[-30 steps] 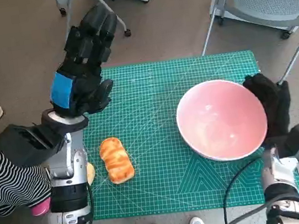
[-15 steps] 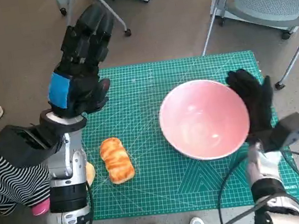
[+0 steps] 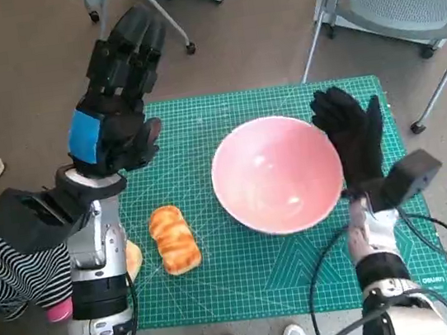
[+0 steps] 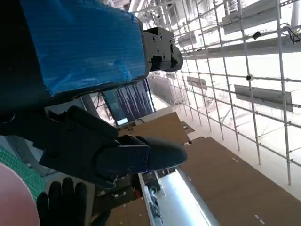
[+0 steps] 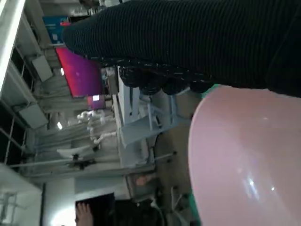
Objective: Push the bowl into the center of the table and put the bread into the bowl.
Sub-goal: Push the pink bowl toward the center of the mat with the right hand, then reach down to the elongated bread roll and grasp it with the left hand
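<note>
While pushed: bowl (image 3: pixel 277 173) now sits frame-centre on the bench (image 3: pixel 200 121), shifted from the right.
Right hand (image 3: pixel 354 139): released, fingers flat against bowl's rim.
Left hand (image 3: pixel 118 99): raised, grasping nothing.
Bread (image 3: pixel 174 239): untouched, next.

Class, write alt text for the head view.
A pink bowl sits mid-mat on a green cutting mat, the gloved right hand against its rim. A bread roll lies left; the left hand is raised, holding nothing.

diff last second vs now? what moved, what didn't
The pink bowl slid left across the green mat toward its middle, with the gloved right hand following against its right rim. The bread stayed where it lay, untouched, and the left hand stayed raised above the mat's left edge, holding nothing.
</note>
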